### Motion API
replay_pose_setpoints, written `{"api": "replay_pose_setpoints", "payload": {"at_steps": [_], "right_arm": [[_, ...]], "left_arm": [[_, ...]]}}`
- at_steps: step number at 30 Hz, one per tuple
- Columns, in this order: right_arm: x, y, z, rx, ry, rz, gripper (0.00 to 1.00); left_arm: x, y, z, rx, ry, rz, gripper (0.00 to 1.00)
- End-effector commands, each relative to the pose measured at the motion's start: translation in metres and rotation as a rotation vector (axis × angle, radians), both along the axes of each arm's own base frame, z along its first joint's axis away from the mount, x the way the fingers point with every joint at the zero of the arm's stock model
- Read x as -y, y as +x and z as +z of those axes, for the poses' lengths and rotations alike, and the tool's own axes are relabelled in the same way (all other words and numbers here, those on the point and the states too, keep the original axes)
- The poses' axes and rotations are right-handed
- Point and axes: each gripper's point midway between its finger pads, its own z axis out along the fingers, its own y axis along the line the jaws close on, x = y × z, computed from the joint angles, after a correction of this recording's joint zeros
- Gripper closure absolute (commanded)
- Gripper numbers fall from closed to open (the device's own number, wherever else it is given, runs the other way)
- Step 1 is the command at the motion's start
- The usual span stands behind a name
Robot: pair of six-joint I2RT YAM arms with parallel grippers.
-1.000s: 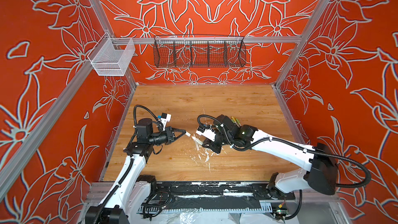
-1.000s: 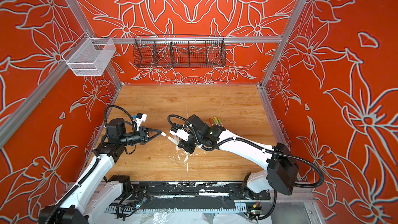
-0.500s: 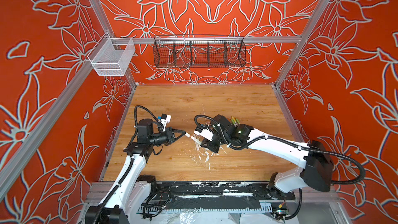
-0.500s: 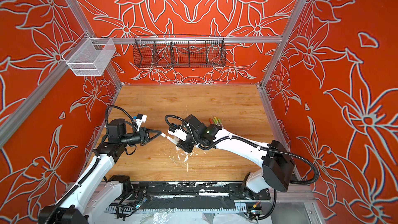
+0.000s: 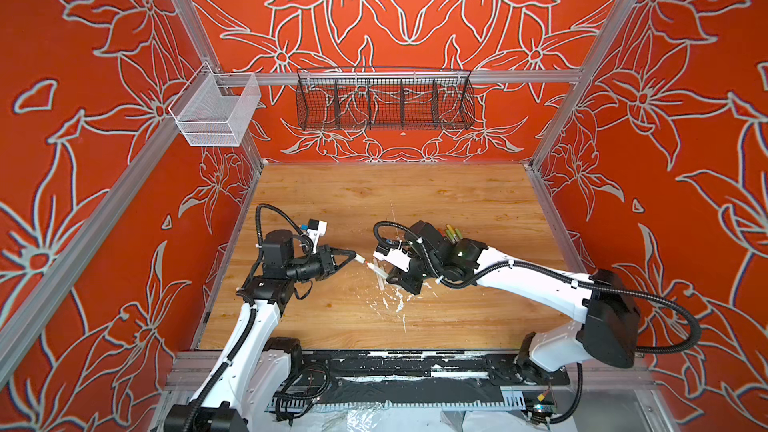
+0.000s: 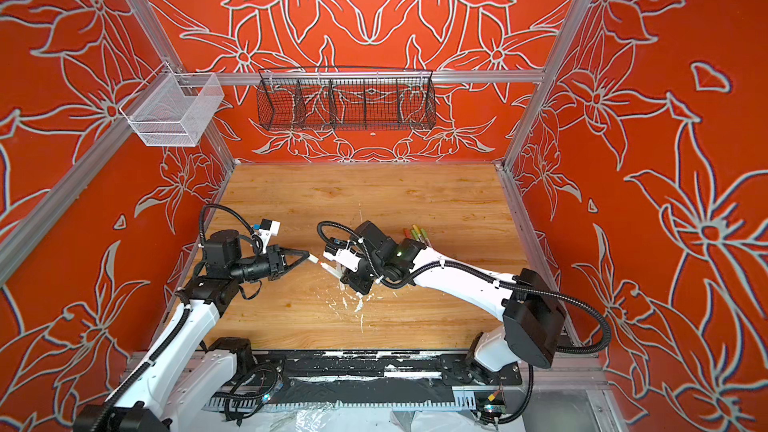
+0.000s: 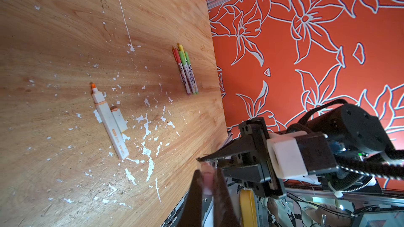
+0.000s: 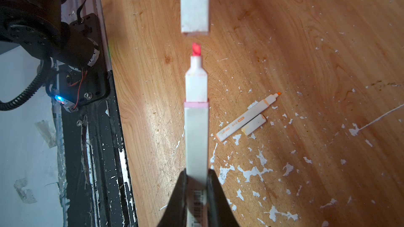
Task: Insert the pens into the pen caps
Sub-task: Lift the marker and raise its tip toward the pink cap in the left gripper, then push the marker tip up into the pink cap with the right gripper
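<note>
Capping step, mid-air: right jaws pinching pink-tipped highlighter (image 8: 196,138) by its barrel; left jaws pinching white cap (image 8: 194,3); tip ahead of right jaws, just short of cap mouth; next move, by judgement, a straight push along the barrel.

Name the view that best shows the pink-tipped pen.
The right wrist view: the pink-tipped pen runs lengthwise from the right gripper, tip just short of the white cap. Both top views show only a small white sliver. The left wrist view does not show it clearly.
</note>
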Motion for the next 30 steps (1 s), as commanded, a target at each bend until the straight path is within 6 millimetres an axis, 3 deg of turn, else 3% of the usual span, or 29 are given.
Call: {"api": "replay_pose_setpoints", "payload": {"at_steps": [1,30], "right_arm": [[-0.0051,0.0011,0.0058,0.013,0.006,0.010,0.96],[-0.0138,0.0046,0.0121,0.024,0.014,0.018,0.96]], "left_arm": [[-0.0018,0.0015,0.0103,0.037,0.003,0.003,1.00],[0.0034,-0.0010,0.0066,0.016,-0.003,-0.028,1.00]]}}
